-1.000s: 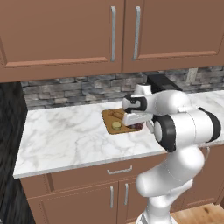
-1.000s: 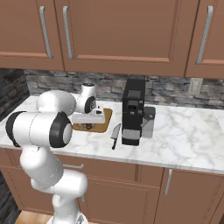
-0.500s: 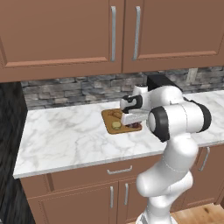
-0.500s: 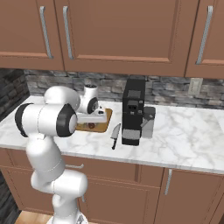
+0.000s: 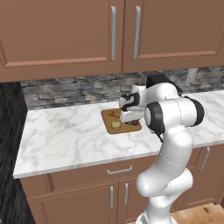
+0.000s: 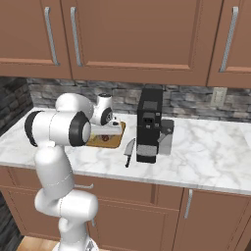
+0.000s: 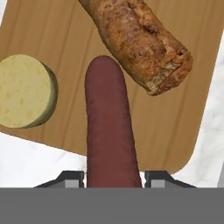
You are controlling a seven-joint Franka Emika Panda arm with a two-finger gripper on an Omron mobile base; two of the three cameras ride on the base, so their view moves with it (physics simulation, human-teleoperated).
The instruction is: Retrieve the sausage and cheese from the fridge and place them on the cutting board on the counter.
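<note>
- Since a second ago the arm's elbow has swung back and up, and the wrist reaches further over the board; the sausage has moved along with it, the other tabletop things lie as they did.
- Tabletop (image 5: 65, 135): white marble slab with grey veins, on brown wooden cabinets with silver pulls. Grey stone backsplash behind; brown wall cabinets with long silver handles above.
- One cutting board (image 5: 109, 127): flat brown wood, rounded corners, darker rim, lying towards the tabletop's back edge, near its middle in the left base view.
- On the board, three things:
  - One sausage (image 7: 109, 131): dark red, smooth, a short cylinder with a rounded end, lying on the wood.
  - One cheese (image 7: 24, 96): pale yellow, a round disc with a speckled face, beside the sausage and apart from it, near the board's edge.
  - One bread piece (image 7: 140, 41): orange-brown, rough crust, elongated, lying slantwise; its end comes near the sausage's tip.
- Tool (image 7: 113, 178): jaws narrow, one dark tip at either side of the sausage's near end. Whether the tips press on it I cannot tell.
- One black coffee machine (image 6: 148, 125): boxy, upright, at the back of the tabletop beside the board.
- One knife (image 6: 129, 150): dark handle, grey blade, flat on the marble between board and machine, towards the front edge.
</note>
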